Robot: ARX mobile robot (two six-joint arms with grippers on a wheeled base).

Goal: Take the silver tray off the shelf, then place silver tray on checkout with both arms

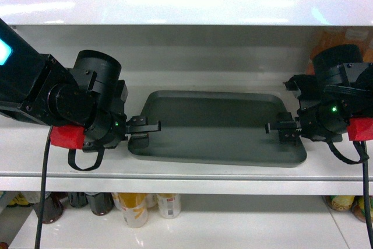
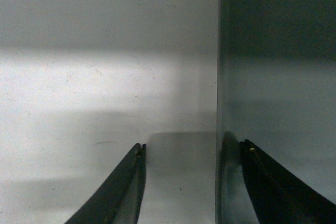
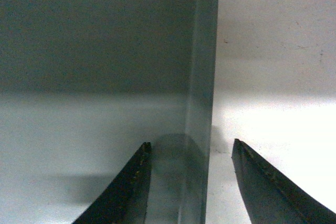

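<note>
The matte grey-green rectangular silver tray (image 1: 215, 126) lies flat on the glossy white shelf (image 1: 186, 167), long axis running between both arms. Left end effector (image 1: 144, 126) and right end effector (image 1: 284, 127), spread wide, each straddle a short-end rim, not yet closed.

- The tray (image 1: 215, 123) is seen as matt grey-green metal, smooth and unmarked.
- The shelf (image 1: 175, 170) is finished in glossy white, with faint specks shown close up.
- The pincer fingers (image 2: 118, 192) are made of dull black material.
</note>
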